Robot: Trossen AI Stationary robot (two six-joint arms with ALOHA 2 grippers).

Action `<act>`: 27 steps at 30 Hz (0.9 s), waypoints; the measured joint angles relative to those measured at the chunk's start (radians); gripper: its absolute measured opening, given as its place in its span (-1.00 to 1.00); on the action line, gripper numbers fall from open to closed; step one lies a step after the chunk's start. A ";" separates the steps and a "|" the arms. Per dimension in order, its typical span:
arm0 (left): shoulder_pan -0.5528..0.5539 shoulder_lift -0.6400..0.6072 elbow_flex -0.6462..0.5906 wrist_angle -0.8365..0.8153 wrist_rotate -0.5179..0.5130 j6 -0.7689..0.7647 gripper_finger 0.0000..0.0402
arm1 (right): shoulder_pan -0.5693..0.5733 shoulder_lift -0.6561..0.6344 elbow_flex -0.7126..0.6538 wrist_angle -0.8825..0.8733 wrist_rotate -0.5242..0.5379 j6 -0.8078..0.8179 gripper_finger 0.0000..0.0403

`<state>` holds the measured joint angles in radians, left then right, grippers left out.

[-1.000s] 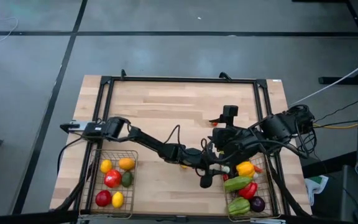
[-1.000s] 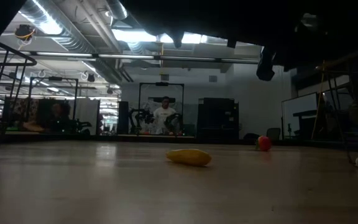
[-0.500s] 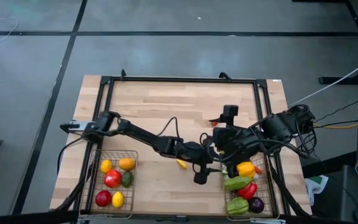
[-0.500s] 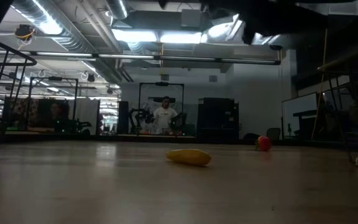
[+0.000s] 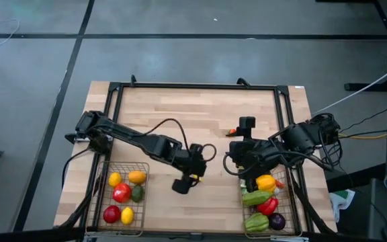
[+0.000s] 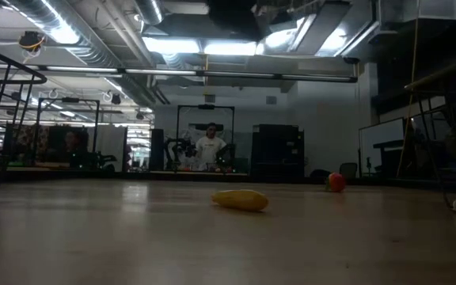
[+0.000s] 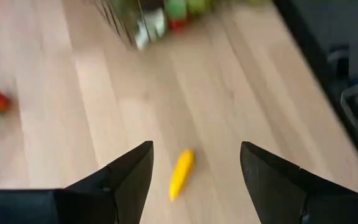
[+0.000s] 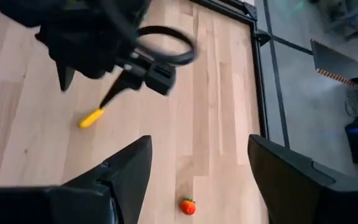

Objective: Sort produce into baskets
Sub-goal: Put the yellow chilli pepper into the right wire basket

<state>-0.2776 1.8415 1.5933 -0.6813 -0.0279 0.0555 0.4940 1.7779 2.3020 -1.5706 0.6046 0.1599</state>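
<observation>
1. Left end effector [image 7: 191, 180] hangs above the middle of the bench [image 5: 180, 107] with its fingers spread and nothing between them; the yellow piece [image 7: 181, 173] lies flat on the wood right below the gap. In the overhead view that piece [image 5: 195, 178] peeks out at about 5 o'clock from the wrist. Risk: the piece is slim and rounded, so a descent that is off-centre could let one fingertip knock it and roll it away instead of trapping it.

2. Lying at a slant to the fingers, it may pivot or squirt out if they close across its length and not its narrow waist.

3. Right end effector [image 8: 194, 180] waits at about 3 o'clock from the left one, also spread and empty, near the small red piece [image 5: 232, 132] toward 12 o'clock. Both arms crowd the centre, so a simultaneous reach could tangle cables or bump wrists.

4. Carrying risk: the left basket [image 5: 123, 195] at 7 o'clock already holds yellow, orange, red and green pieces; the right basket [image 5: 267, 205] at 5 o'clock is heaped with peppers and greens. A drop onto the heap could bounce over the shallow wire rim.

5. Choosing the wrong basket is likely the simplest error.
</observation>
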 joint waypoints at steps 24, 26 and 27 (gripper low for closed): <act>-0.015 0.199 -0.268 0.348 -0.007 -0.003 -0.01 | -0.378 0.000 0.000 -0.001 -0.225 -0.168 0.31; -0.005 0.215 -0.266 0.358 -0.017 -0.028 -0.05 | -0.401 0.000 0.000 -0.001 -0.225 -0.169 0.31; -0.001 0.218 -0.267 0.351 -0.019 -0.037 -0.06 | -0.411 0.000 0.000 -0.001 -0.225 -0.169 0.31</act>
<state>-0.2787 2.0595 1.3267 -0.3302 -0.0466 0.0183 0.0831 1.7775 2.3020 -1.5711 0.3794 -0.0090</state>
